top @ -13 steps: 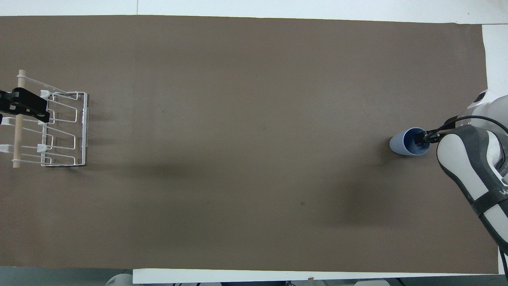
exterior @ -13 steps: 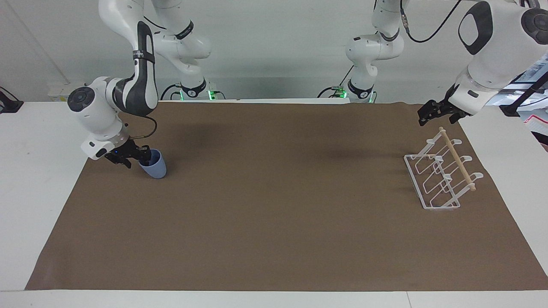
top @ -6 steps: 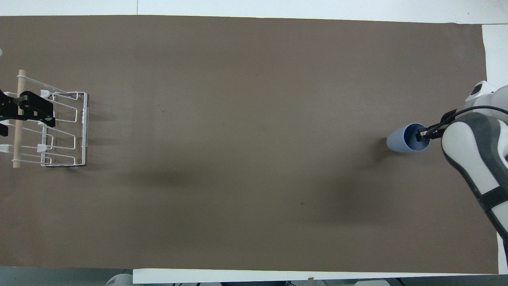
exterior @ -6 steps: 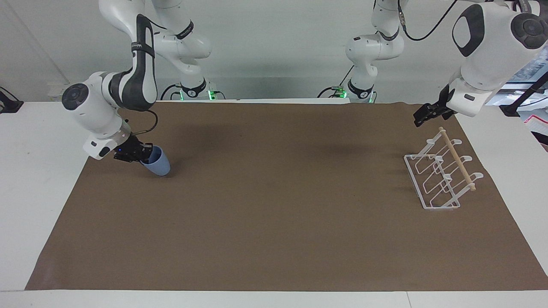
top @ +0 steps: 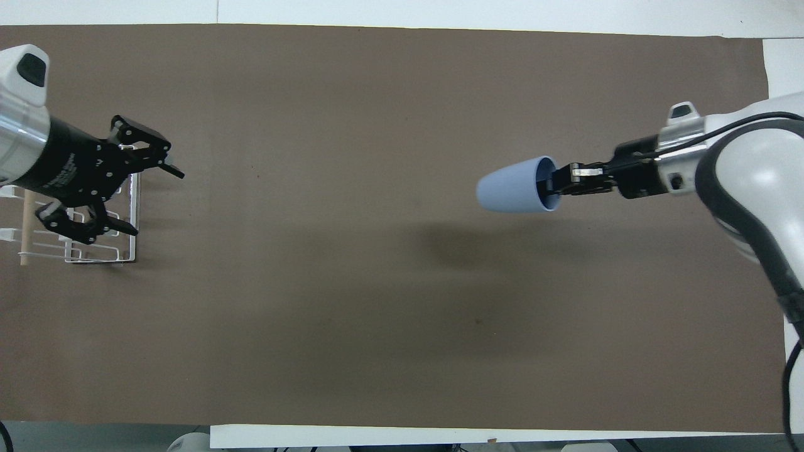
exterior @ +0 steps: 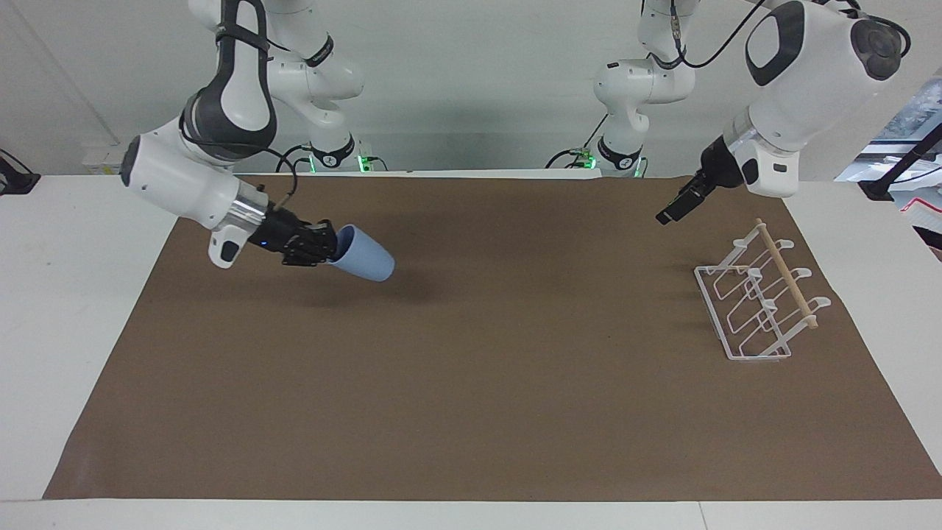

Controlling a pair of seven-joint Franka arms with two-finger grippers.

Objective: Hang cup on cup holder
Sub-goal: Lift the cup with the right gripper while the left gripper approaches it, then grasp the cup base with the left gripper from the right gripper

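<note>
Light-blue cup [exterior: 362, 253] airborne over brown mat [exterior: 471, 412], lying sideways, base toward cup holder [exterior: 758, 302]. Right tool [exterior: 324, 244] clenched on cup rim, one finger inside. Left tool [top: 135, 194] spread wide, empty, over holder. Risk: thin rim pinch, cup could pivot or slip during transfer, drop onto desk [exterior: 59, 309].

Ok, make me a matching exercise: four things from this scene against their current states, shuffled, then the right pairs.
Things:
1. cup
2. cup holder
3. left claw
4. right claw

States:
A. open, in the air beside the rack
B. standing on the brown mat
C. shut on the blue rim
D. lifted, tilted on its side

Pairs: 1-D, 2-B, 3-A, 4-C
</note>
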